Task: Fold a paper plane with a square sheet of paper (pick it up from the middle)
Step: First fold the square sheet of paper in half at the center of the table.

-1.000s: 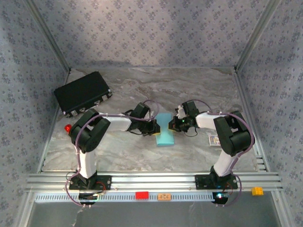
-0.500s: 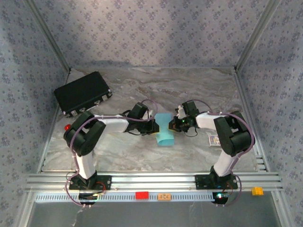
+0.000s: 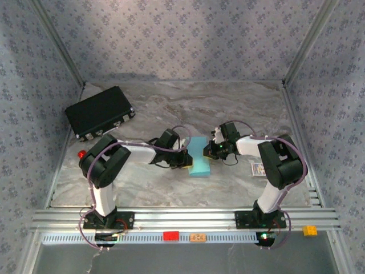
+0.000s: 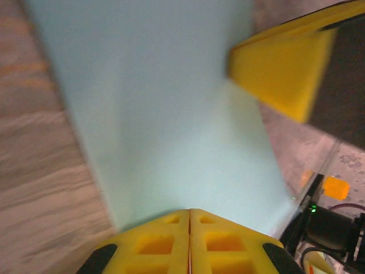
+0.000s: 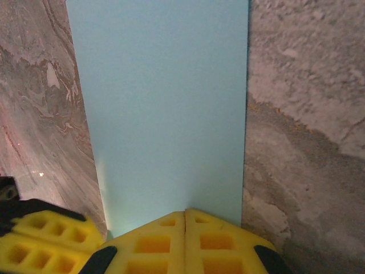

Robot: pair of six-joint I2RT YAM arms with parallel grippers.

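The square sheet of paper lies on the marble table as a narrow light cyan-blue rectangle, folded in half. My left gripper is shut, its closed tips resting on the paper's left edge; the left wrist view has the paper spreading away from the gripper. My right gripper is shut too, tips down on the paper's right side. In the right wrist view the paper lies flat ahead of the gripper. No paper shows between either pair of jaws.
A black case lies at the back left, and a small round red thing sits by the left wall. A small card lies inside the bend of the right arm. Coloured bricks sit on the front rail.
My left gripper has slid a little toward the near edge along the paper's left side, and its arm has shifted with it. The right gripper has not moved.
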